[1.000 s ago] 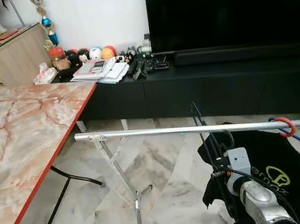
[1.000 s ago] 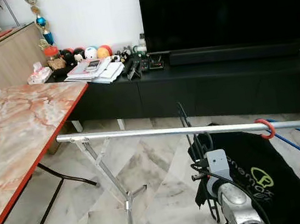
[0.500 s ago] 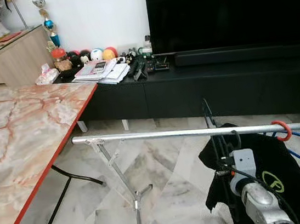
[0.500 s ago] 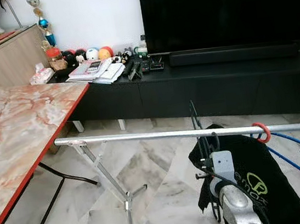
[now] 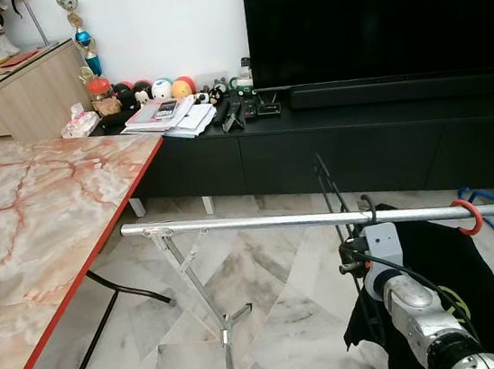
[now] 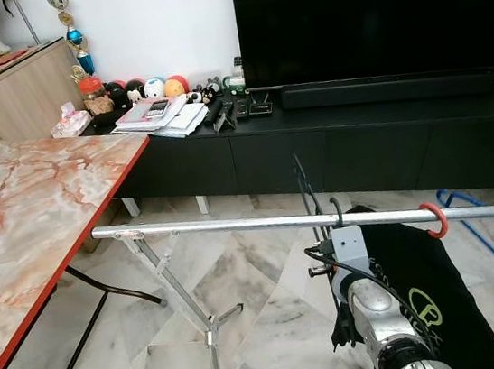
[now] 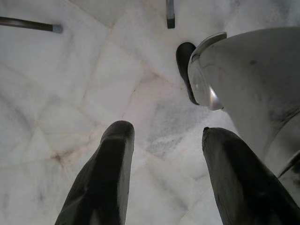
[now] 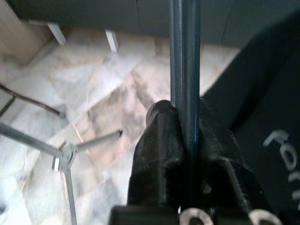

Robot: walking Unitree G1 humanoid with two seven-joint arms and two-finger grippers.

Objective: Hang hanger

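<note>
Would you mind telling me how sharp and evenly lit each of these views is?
Left and right eye views: sharp and evenly daylit, the TV a plain black area. Left wrist view: bright marble floor in focus, the left end effector fingers dark and slightly soft. Right wrist view: blurred throughout, the right end effector and the black hanger it grips soft-edged.

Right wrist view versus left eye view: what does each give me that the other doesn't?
The right wrist view gives the grip close up: the right gripper shut on the black hanger. The left eye view gives the silver rail, the red hook on it, the marble table and the TV. Both share the black garment and the marble floor.
</note>
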